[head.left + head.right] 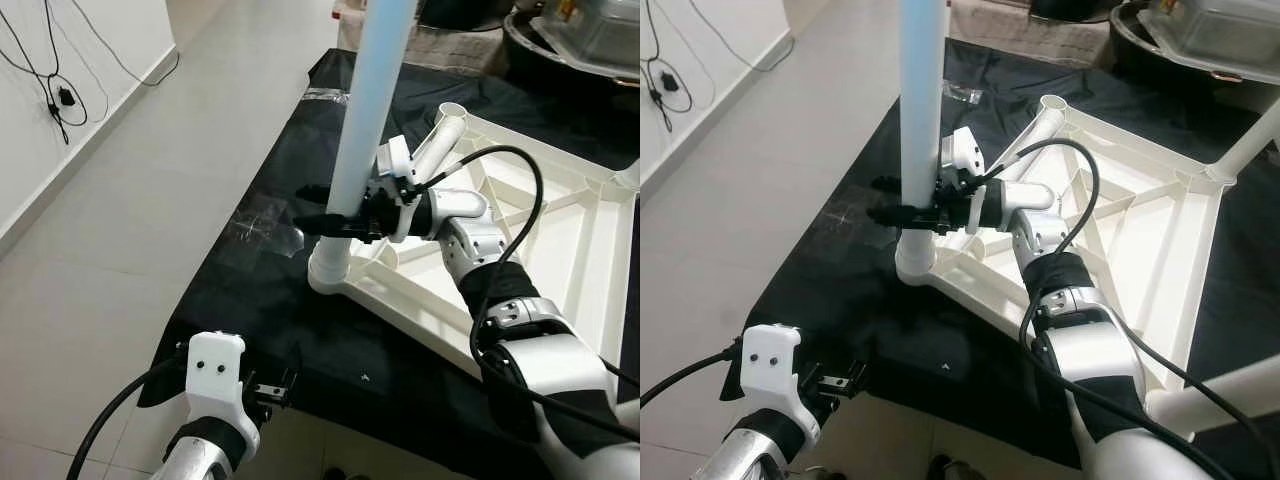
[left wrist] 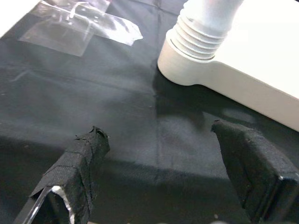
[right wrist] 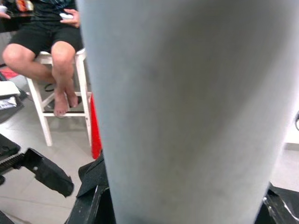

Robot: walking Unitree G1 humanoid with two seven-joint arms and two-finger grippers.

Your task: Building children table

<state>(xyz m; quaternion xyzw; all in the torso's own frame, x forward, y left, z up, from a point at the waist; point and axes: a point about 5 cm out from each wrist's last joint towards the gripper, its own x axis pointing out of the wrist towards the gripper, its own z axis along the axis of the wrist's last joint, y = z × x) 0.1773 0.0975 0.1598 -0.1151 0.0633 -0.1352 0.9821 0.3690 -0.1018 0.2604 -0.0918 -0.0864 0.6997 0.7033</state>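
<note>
A white children's table frame (image 1: 520,250) lies upside down on black cloth. A pale blue table leg (image 1: 365,110) stands upright in the frame's near-left corner socket (image 1: 328,270). My right gripper (image 1: 325,212) is shut on this leg just above the socket; in the right wrist view the leg (image 3: 187,112) sits close up between the fingers. My left gripper (image 1: 272,388) hangs low at the cloth's front edge, open, with nothing in it. In the left wrist view its fingers (image 2: 84,158) point toward the ribbed socket (image 2: 196,51), well short of it.
Another white leg (image 1: 440,140) leans in the far corner, and more legs stand at the right (image 1: 1250,140). A clear plastic bag (image 1: 265,225) lies on the cloth left of the socket. Tiled floor and wall cables (image 1: 55,90) are to the left. A person sits on a white stool (image 3: 51,46).
</note>
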